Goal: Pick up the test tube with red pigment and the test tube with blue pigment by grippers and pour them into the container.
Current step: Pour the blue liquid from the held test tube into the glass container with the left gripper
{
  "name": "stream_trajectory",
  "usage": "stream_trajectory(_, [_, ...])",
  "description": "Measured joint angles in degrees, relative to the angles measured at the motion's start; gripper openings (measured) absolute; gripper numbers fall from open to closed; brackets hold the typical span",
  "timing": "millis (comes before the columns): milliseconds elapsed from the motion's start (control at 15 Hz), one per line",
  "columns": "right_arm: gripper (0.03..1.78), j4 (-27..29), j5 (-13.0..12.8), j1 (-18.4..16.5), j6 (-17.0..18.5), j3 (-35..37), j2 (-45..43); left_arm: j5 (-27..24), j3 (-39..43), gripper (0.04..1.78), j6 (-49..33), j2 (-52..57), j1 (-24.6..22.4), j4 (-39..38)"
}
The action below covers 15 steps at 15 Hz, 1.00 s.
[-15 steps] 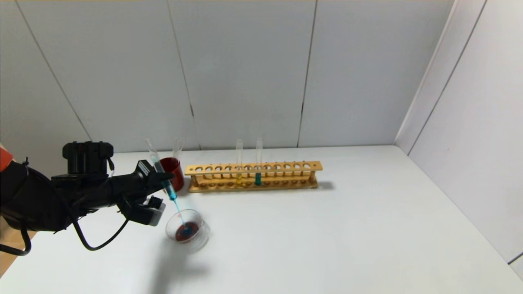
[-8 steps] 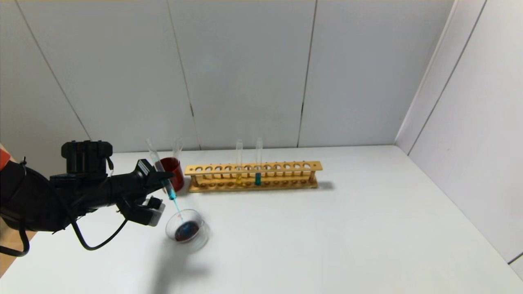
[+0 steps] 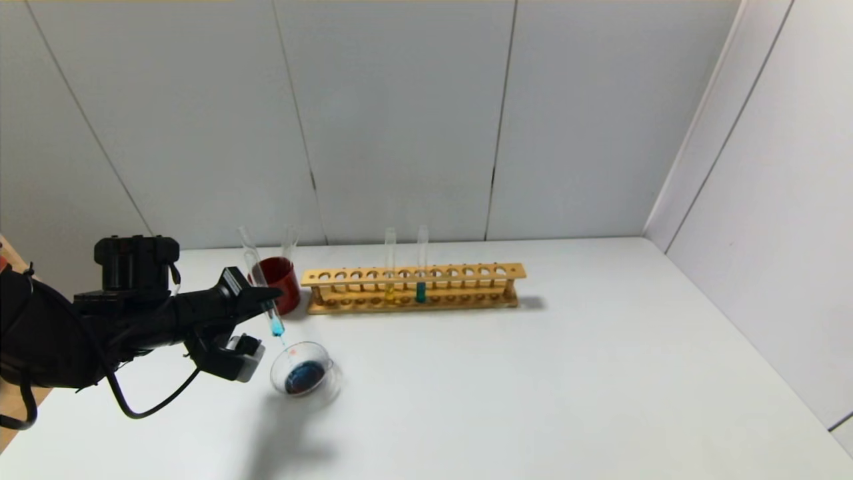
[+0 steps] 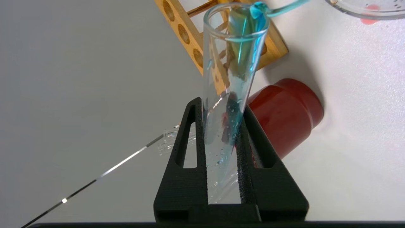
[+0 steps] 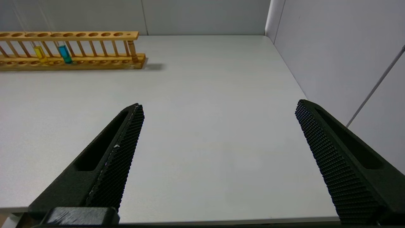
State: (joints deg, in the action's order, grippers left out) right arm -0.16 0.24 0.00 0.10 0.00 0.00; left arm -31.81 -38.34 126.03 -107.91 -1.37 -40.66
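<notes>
My left gripper [image 3: 261, 295] is shut on the test tube with blue pigment [image 3: 265, 300]. It holds the tube tilted, mouth down, above the far left rim of the container [image 3: 332, 375]. A little blue liquid sits at the tube's mouth, with a thin thread running off it. The container holds a dark red-blue pool. In the left wrist view the fingers [image 4: 190, 133] clamp the wet tube [image 4: 231, 72]. No tube with orange-red liquid shows; an empty clear tube [image 3: 290, 241] stands in the dark red cup. My right gripper [image 5: 219, 104] is open over bare table.
A dark red cup [image 3: 278, 283] stands just behind the left gripper. A wooden rack [image 3: 413, 287] to its right holds a yellow tube [image 3: 390, 267] and a teal-green tube [image 3: 421, 267]. White walls close the back and right sides.
The left gripper has barely moved with the tube. The blue stream into the container has thinned to a short thread. The pool looks darker and bluer.
</notes>
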Motion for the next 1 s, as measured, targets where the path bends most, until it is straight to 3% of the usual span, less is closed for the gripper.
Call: stream_trajectory(1000, [1.75, 0.02, 0.0, 0.0, 0.0, 0.0, 0.0, 1.57, -0.33, 0.31, 7.05, 1.07, 1.37, -0.18])
